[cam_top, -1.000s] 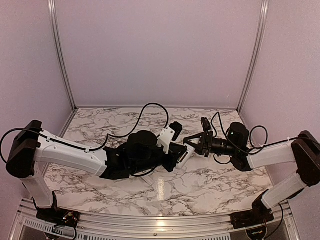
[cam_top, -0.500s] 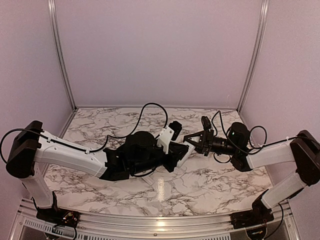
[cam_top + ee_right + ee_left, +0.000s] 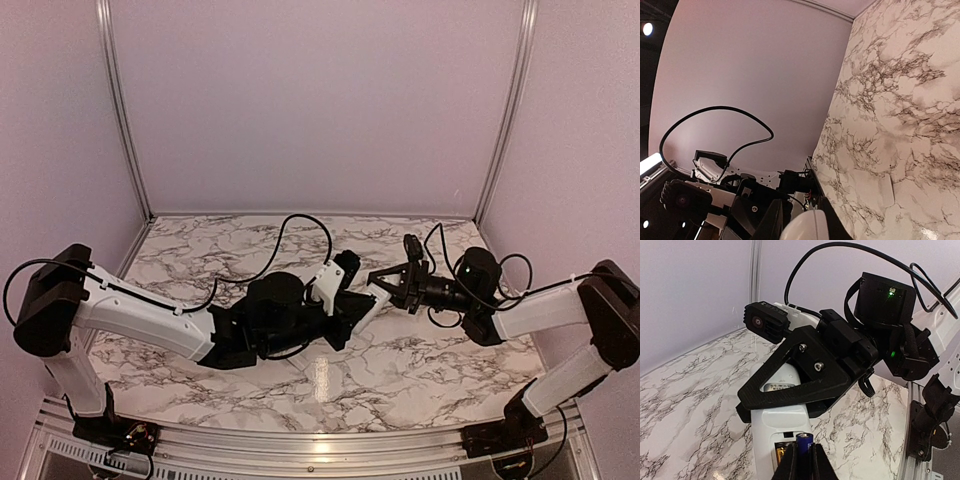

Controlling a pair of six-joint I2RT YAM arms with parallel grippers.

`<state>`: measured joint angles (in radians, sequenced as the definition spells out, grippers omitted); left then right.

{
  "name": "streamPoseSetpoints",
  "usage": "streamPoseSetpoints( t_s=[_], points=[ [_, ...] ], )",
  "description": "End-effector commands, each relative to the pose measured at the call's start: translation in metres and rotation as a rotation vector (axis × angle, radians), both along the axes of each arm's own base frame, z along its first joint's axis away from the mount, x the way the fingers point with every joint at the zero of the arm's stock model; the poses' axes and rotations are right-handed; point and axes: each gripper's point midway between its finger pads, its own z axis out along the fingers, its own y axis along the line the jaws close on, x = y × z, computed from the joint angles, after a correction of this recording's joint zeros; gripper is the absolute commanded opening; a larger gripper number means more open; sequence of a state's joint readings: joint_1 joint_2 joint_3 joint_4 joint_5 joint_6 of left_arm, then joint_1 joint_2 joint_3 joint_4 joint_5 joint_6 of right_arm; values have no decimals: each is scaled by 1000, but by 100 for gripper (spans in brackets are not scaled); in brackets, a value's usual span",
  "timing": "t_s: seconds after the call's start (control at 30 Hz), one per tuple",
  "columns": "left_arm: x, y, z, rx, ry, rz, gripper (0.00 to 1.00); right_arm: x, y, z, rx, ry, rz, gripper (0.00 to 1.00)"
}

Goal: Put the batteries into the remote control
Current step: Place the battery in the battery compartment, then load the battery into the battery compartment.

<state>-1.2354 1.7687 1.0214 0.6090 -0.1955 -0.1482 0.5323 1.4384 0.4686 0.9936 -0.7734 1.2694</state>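
Right gripper (image 3: 378, 285) clamps the slim white plastic remote (image 3: 777, 432) aloft, so the left gripper (image 3: 803, 461), pinching a dark cylindrical battery (image 3: 804, 441), can reach the battery bay (image 3: 781, 456).

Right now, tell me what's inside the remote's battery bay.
In the remote, the open bay shows something gold; the left gripper, shut on a battery, covers the rest.

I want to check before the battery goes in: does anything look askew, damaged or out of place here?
Nothing stands out. The right claw grips the white remote, whose battery bay is open with no cover on. The left claw holds a battery right at that bay. No damage or spill shows.
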Motion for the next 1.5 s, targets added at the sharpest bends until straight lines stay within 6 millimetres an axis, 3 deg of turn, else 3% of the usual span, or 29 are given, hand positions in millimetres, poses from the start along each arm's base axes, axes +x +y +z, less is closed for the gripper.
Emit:
streamPoseSetpoints(
  t_s=[0.0,0.37,0.67,0.77,1.03,1.2,1.33,1.47],
  points=[
    [10,8,-24,63,-9,52,0,-7,4,17,57,-32,35,0],
    [13,8,-35,109,18,71,15,-5,4,17,43,-42,32,0],
    [14,7,-40,129,26,76,18,-6,4,17,30,-50,28,0],
    [13,7,-36,121,25,73,20,-5,4,16,17,-59,26,0],
    [5,10,4,60,20,32,52,-2,5,0,-69,-75,20,0],
    [-3,22,28,89,-36,-3,70,-3,7,-10,-121,-94,48,0],
    [-27,31,39,184,-163,-146,72,-6,10,-16,-150,-98,93,0],
    [-49,40,22,331,-261,-298,70,-12,14,-21,-171,-102,150,0]
  ],
)
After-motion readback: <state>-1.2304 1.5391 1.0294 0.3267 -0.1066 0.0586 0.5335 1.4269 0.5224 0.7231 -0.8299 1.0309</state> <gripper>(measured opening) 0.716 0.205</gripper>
